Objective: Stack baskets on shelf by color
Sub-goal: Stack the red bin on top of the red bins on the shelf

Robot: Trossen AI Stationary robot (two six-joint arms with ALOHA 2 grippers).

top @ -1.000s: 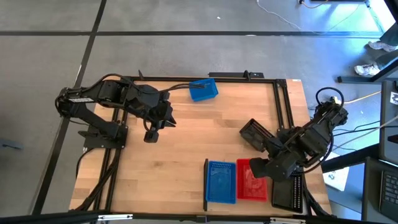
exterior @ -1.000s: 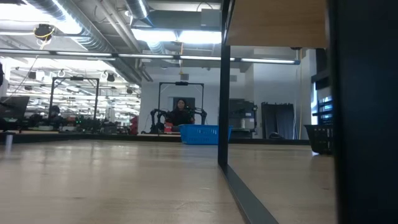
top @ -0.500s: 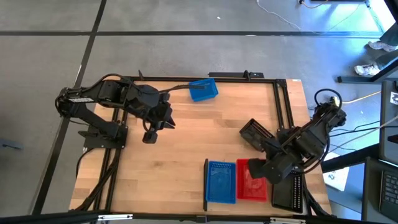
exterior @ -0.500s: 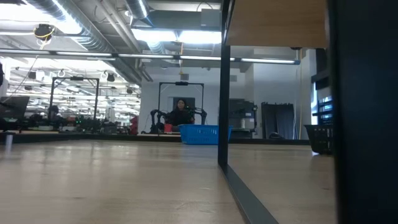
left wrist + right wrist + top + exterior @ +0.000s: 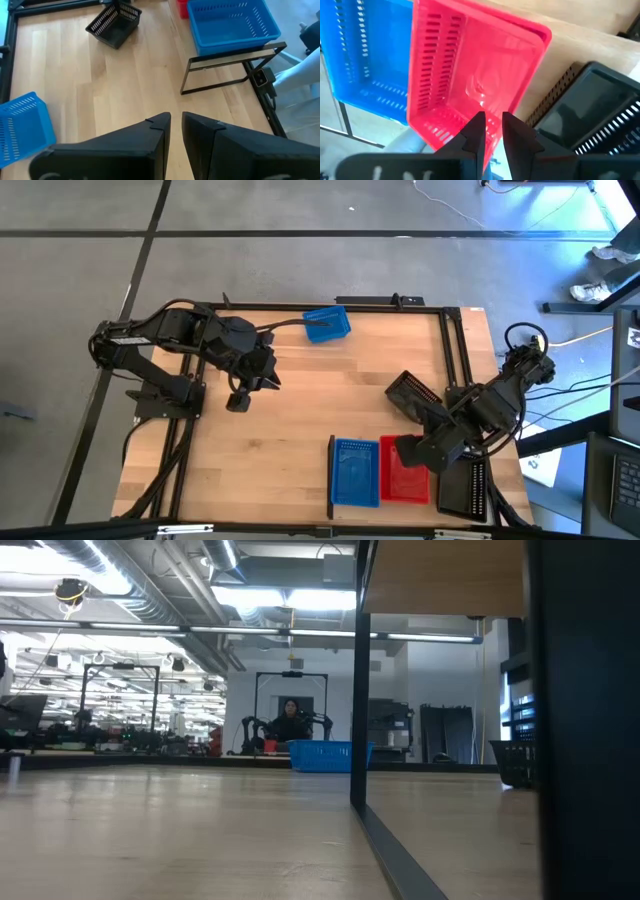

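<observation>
Right wrist view: red basket (image 5: 475,75) directly beneath right end effector (image 5: 492,131).

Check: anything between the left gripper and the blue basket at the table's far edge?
No. In the high view, only bare table lies between the left gripper and the blue basket.

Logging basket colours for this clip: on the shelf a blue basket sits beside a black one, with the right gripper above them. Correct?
Not quite. The basket beside the blue basket on the shelf is red, not black; the high view shows it. The right gripper does hang above them.
</observation>
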